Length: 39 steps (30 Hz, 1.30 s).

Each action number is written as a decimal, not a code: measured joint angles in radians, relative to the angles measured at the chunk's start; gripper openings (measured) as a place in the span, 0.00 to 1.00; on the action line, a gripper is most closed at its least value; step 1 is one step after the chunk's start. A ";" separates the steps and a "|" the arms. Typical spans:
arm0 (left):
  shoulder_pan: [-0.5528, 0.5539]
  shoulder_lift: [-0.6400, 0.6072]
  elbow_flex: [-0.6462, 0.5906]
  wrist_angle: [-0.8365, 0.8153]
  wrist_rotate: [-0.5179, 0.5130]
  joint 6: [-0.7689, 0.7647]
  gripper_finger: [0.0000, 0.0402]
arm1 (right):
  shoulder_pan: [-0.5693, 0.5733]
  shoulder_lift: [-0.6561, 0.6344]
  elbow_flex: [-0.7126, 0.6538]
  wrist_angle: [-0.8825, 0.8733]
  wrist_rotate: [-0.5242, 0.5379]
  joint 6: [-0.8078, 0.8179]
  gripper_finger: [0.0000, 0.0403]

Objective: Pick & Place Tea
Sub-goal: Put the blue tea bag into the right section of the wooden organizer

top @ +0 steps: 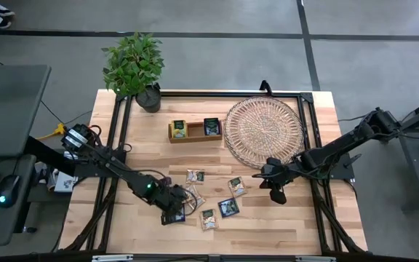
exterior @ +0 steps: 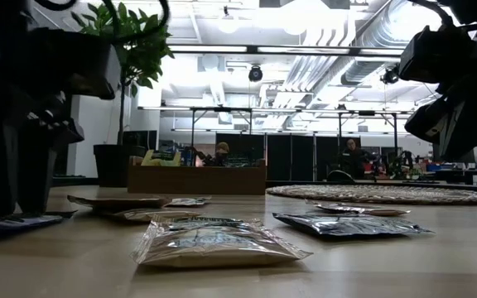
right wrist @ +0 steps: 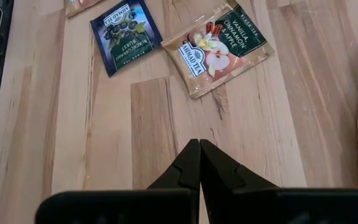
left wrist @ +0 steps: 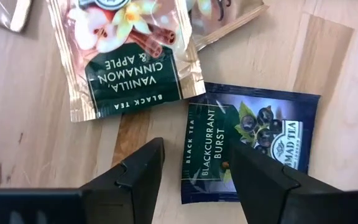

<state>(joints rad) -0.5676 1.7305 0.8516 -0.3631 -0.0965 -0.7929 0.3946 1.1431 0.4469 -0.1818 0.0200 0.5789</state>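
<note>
open-plan lab: exposed ceiling ducts (exterior: pixel 371 58), strip lights, concrete floor (top: pixel 217 18), distant workstations.

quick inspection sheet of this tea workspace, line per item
surface: wooden table with a dark frame around it
job's things: tea sachets scattered flat near the front edge; blackcurrant sachet beside a vanilla cinnamon apple sachet
clutter: wooden box with sachets in its two end compartments, round wicker tray, potted plant
grippers: left gripper low over the blackcurrant sachet, jaws open astride its edge, nothing gripped; right gripper over bare wood in front of the tray, jaws shut, empty
cables: yellow and dark leads by the left arm's base
surroundings: desk with mouse off the table's left; people far behind in the low view
</note>
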 joint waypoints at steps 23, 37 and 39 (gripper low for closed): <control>-0.065 0.069 0.002 0.066 -0.066 -0.080 0.31 | 0.000 0.000 0.000 0.002 0.008 0.023 0.00; -0.065 0.071 0.002 0.063 -0.034 -0.192 0.01 | 0.000 0.000 0.000 0.002 0.009 0.024 0.00; -0.065 0.071 0.002 0.064 -0.036 -0.225 0.01 | 0.000 0.000 0.000 0.002 0.011 0.024 0.00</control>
<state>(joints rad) -0.6323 1.8013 0.8539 -0.2993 -0.1328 -1.0178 0.3946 1.1431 0.4469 -0.1802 0.0309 0.6025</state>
